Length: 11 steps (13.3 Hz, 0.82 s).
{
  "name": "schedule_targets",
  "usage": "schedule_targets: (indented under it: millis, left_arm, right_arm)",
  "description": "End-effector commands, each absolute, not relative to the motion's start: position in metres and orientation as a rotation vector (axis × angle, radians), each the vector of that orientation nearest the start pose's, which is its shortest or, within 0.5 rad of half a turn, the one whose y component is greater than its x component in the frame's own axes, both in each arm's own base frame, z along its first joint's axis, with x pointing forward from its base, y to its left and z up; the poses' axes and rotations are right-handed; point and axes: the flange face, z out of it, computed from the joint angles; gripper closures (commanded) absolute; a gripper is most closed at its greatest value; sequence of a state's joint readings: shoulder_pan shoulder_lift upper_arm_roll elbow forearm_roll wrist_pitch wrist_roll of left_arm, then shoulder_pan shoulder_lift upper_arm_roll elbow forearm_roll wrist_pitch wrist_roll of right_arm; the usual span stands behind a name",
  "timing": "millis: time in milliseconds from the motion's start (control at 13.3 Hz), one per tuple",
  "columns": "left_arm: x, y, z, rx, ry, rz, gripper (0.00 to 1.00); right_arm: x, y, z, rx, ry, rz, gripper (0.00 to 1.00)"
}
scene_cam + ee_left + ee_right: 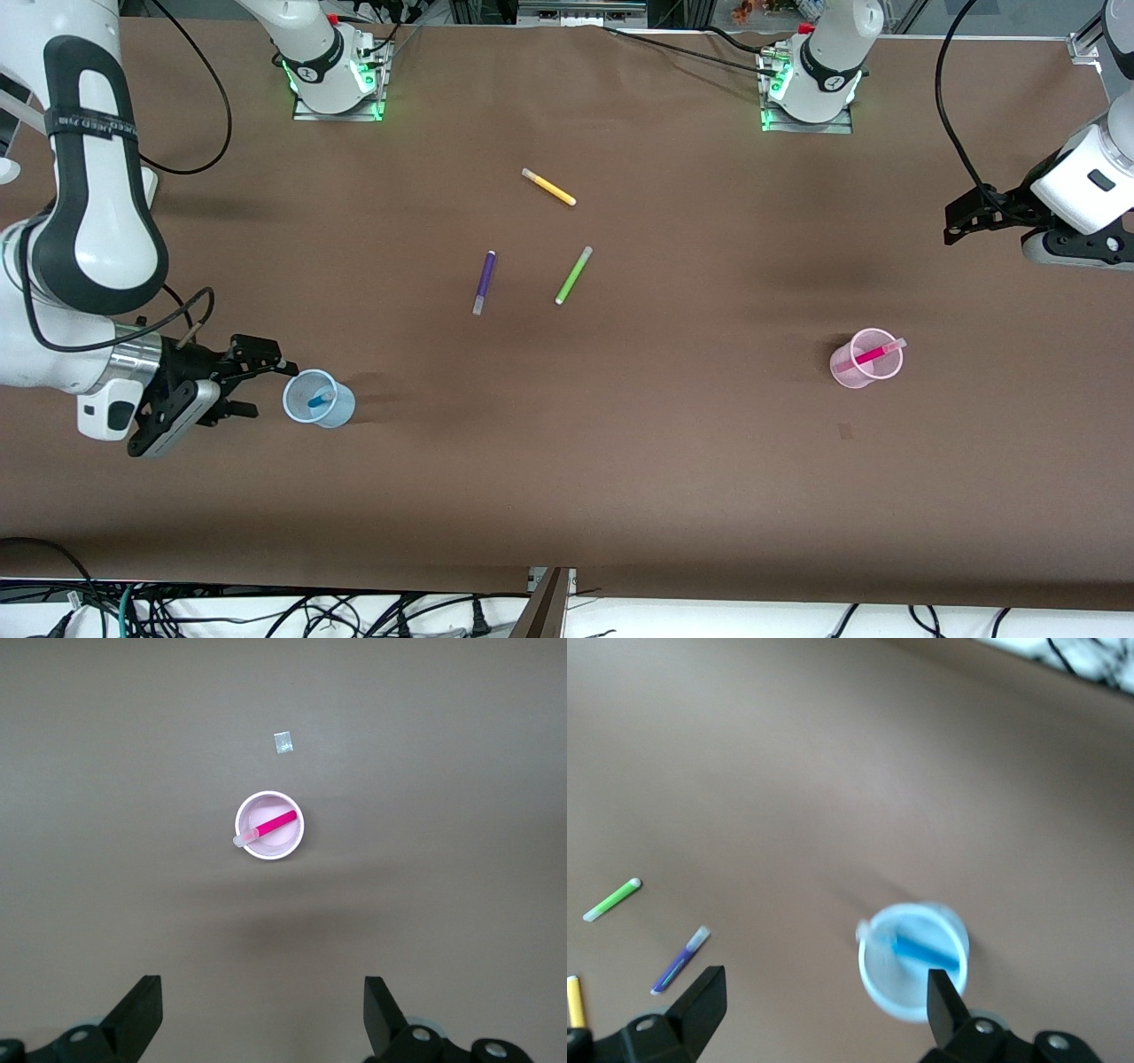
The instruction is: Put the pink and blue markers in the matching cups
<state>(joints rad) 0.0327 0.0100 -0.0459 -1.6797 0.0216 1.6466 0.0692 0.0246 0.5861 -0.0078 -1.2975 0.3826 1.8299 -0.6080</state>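
Note:
The blue marker [318, 400] stands slanted inside the light blue cup [330, 410] near the right arm's end of the table; both also show in the right wrist view, marker [926, 952] in cup [904, 1001]. My right gripper [263, 381] is open and empty, well above the table near that cup; in its own view [824, 1005] one finger overlaps the cup's rim. The pink marker [870, 356] leans in the pale pink cup [850, 372] toward the left arm's end, also seen from the left wrist, marker [273, 827] in cup [285, 847]. My left gripper [961, 221] is open and empty, high up.
A purple marker [484, 281], a green marker [573, 276] and a yellow marker [548, 187] lie loose on the brown table near its middle. A small pale scrap [283, 742] lies by the pink cup. Cables hang along the table's near edge.

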Motion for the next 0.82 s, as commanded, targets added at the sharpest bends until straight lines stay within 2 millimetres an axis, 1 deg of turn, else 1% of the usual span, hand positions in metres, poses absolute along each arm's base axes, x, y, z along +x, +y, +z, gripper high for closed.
schedule_targets:
  millis: [0,75,150,225,300,375,525,675,750]
  left_arm:
    - [0.555,-0.008,0.577,-3.139,0.12,0.067,0.0]
    - [0.555,-0.01,0.577,-3.139,0.128,0.067,0.0]
    - [0.555,-0.011,0.577,-3.139,0.13,0.067,0.0]
    - [0.555,-0.011,0.577,-3.139,0.13,0.067,0.0]
    - [0.555,-0.011,0.577,-3.139,0.13,0.067,0.0]
    - [0.555,-0.011,0.577,-3.139,0.13,0.067,0.0]
    - [0.556,-0.014,0.58,-3.139,0.135,0.058,0.0]
    - [0.556,-0.015,0.581,-3.138,0.137,0.055,0.0]
    - [0.556,-0.015,0.581,-3.138,0.14,0.055,0.0]
  right_arm:
    - [0.712,0.051,0.436,-2.885,-0.56,0.116,0.0]
    - [0.705,0.052,0.452,-2.931,-0.454,0.175,0.0]
    - [0.698,0.051,0.46,-2.957,-0.307,0.232,0.0]
    - [0.688,0.051,0.475,-2.976,-0.187,0.281,0.0]
    - [0.677,0.061,0.501,-3.024,-0.17,0.261,0.0]
    - [0.668,0.062,0.512,-3.074,-0.183,0.265,0.0]
    - [0.636,0.058,0.53,-3.08,-0.187,0.284,0.0]
    - [0.604,0.04,0.549,-3.102,-0.167,0.28,0.0]
    - [0.587,0.026,0.569,-3.138,-0.145,0.249,0.0]
